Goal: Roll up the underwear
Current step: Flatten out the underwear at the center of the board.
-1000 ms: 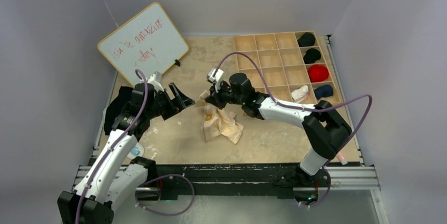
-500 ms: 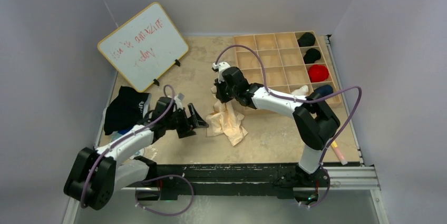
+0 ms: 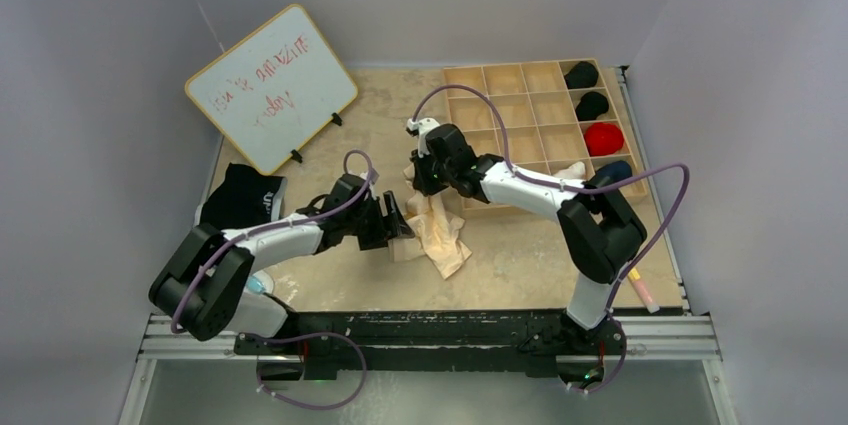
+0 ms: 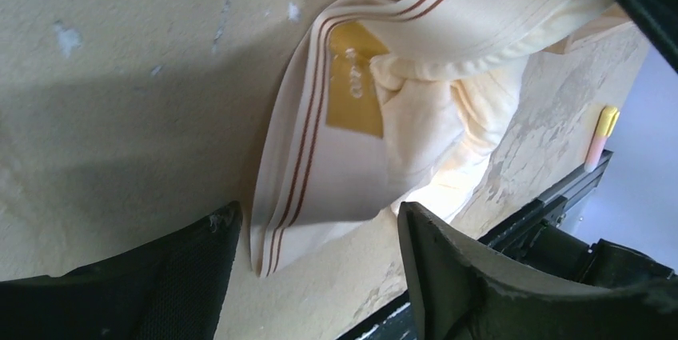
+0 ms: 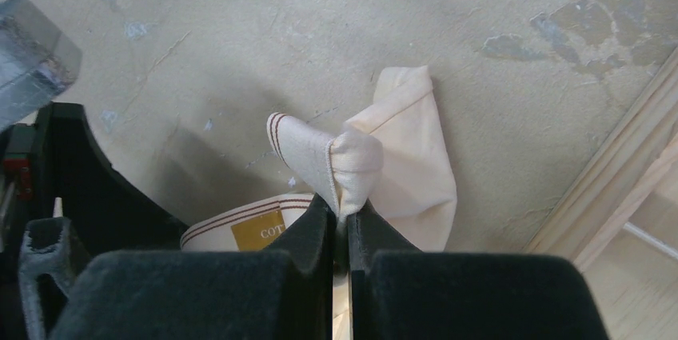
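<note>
The underwear (image 3: 437,232) is cream cloth with a brown-striped waistband and a gold label, lying crumpled mid-table. My right gripper (image 3: 419,177) is shut on a bunched fold of its waistband at the far end; the right wrist view shows the cloth (image 5: 400,148) pinched between the closed pads of that gripper (image 5: 342,210). My left gripper (image 3: 400,228) is low at the cloth's left edge and open. In the left wrist view the striped waistband corner (image 4: 276,228) lies between the spread fingers of the gripper (image 4: 318,220), touching neither.
A wooden compartment tray (image 3: 520,110) at the back right holds black (image 3: 580,75), red (image 3: 603,137), blue (image 3: 613,173) and white (image 3: 570,177) rolls. A whiteboard (image 3: 270,85) leans at the back left. A black garment (image 3: 235,205) lies at the left edge, a marker (image 3: 640,290) near the right front.
My left arm has dropped from a raised pose and swung right to the underwear's left edge, its jaws narrowing a little. The right gripper shifted slightly right and down, still holding the waistband.
</note>
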Controlling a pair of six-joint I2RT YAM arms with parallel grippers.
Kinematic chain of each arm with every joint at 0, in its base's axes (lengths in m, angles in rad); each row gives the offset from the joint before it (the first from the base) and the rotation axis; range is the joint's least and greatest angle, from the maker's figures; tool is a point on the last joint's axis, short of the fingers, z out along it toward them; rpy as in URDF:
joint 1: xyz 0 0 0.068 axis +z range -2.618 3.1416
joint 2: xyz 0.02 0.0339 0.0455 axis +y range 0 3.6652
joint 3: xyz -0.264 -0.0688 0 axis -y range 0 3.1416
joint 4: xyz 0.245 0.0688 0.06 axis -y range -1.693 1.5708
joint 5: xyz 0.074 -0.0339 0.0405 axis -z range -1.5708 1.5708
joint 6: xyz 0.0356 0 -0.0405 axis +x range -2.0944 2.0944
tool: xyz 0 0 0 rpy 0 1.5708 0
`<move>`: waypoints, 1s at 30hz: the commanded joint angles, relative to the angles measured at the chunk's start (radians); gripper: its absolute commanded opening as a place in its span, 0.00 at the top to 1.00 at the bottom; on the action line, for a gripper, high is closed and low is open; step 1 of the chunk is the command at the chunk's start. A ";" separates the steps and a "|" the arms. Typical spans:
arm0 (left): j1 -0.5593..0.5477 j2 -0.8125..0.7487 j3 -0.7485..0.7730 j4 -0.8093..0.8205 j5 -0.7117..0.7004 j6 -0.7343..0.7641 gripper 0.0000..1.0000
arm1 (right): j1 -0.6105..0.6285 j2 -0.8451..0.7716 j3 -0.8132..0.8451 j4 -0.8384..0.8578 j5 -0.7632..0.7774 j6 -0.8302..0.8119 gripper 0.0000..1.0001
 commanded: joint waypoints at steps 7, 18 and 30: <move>-0.026 -0.017 -0.026 0.077 -0.013 0.037 0.95 | -0.036 -0.056 0.058 -0.053 -0.097 0.051 1.00; -0.025 -0.424 0.214 -0.651 -0.342 0.001 1.00 | -0.037 -0.246 0.018 -0.179 -0.147 0.115 0.99; -0.018 -0.413 0.472 -0.926 -0.510 0.066 0.93 | -0.038 -0.412 -0.151 -0.128 -0.260 0.339 0.99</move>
